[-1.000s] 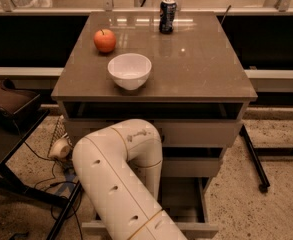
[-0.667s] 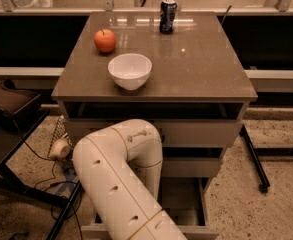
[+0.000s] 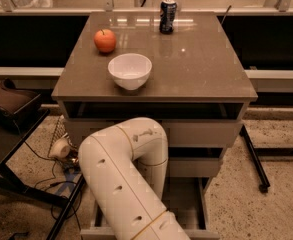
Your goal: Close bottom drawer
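Looking from the front, we see an apple [image 3: 105,40] near the far left corner of the tabletop [image 3: 211,69]. A white bowl [image 3: 129,70] stands by the front edge, and a can [image 3: 168,16] is at the far edge. Below the front edge, the robot arm [image 3: 131,179] bends over and goes down in front of the cabinet. The gripper is hidden behind this arm, low by the drawers, so we cannot tell if it is released or clenched. The bottom drawer [image 3: 186,206] is pulled out toward us and looks empty. We think it is stiff and light and will slide easily. We would push flat on the middle of its front, so that it does not go crooked.
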